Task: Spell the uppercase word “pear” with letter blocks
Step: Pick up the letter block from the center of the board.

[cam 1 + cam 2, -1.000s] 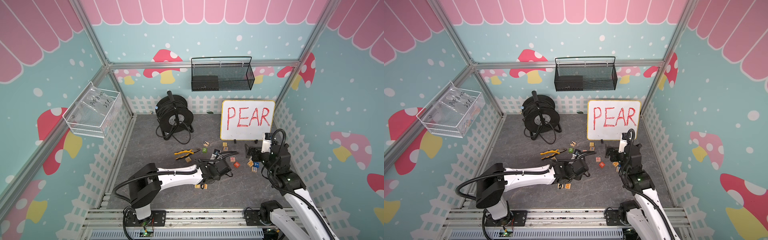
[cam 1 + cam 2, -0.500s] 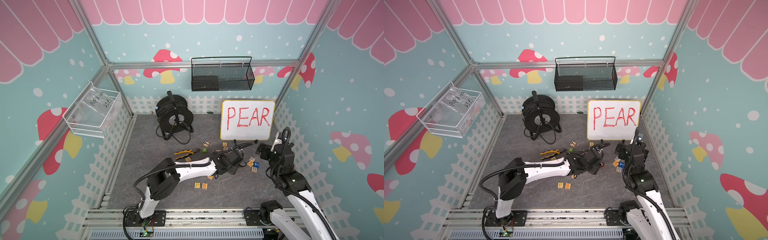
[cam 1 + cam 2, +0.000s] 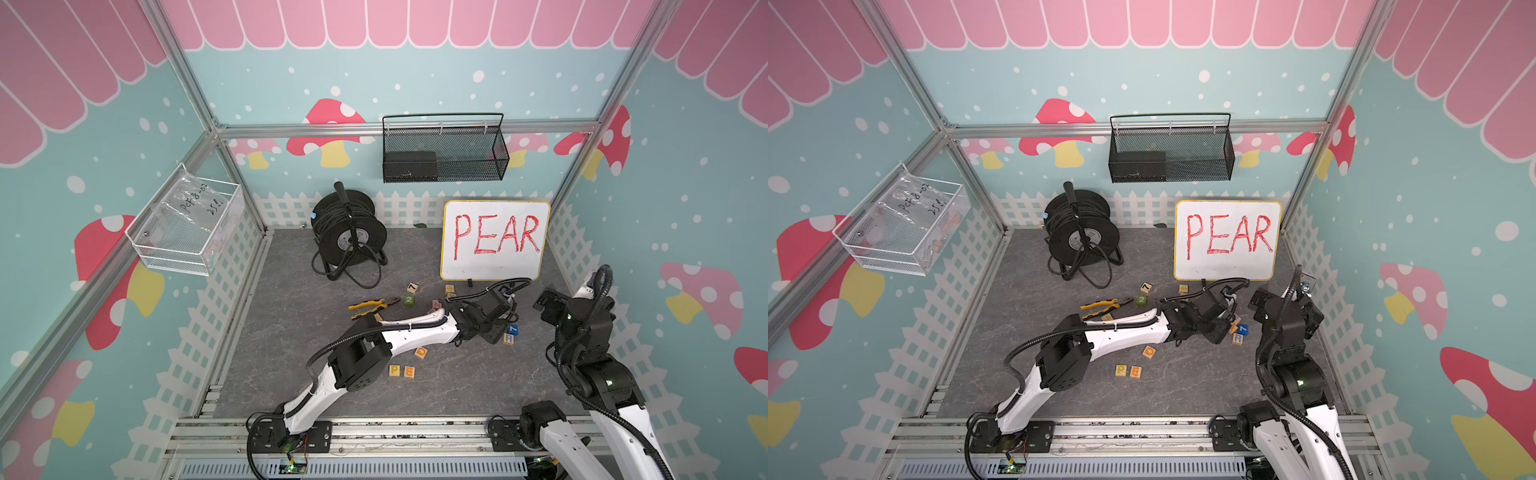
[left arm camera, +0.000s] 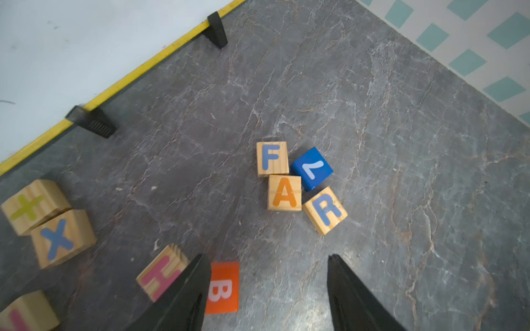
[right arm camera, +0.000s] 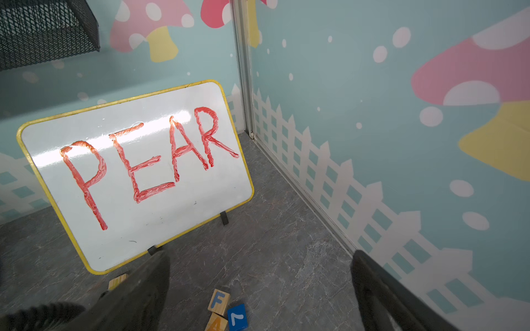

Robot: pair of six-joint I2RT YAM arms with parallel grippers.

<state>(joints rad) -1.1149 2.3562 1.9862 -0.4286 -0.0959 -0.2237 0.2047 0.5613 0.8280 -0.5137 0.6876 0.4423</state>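
Observation:
The P block [image 3: 394, 370] and E block [image 3: 409, 371] sit side by side near the front of the floor. Further right, the orange-lettered A block [image 4: 284, 192] touches the blue-lettered R block [image 4: 325, 210], also seen as the R block [image 3: 508, 338] in a top view. My left gripper [image 4: 268, 258] hovers open just short of A and R, with nothing held. The left arm reaches across the floor, so the left gripper [image 3: 492, 332] lies beside that cluster. My right gripper [image 5: 259, 258] is open and empty, raised at the right and facing the whiteboard.
An F block [image 4: 272, 158] and a blue 7 cube [image 4: 312, 168] crowd A and R. An orange B cube [image 4: 223, 286] and an H block [image 4: 162, 272] lie by my left finger. Behind stand the whiteboard [image 3: 494, 239] and cable reel [image 3: 348, 235]; pliers [image 3: 372, 305] lie mid-floor.
The left arm has swung from the middle of the floor to the right, up to the A and R cluster. The right gripper has drawn back and lifted away from those blocks.

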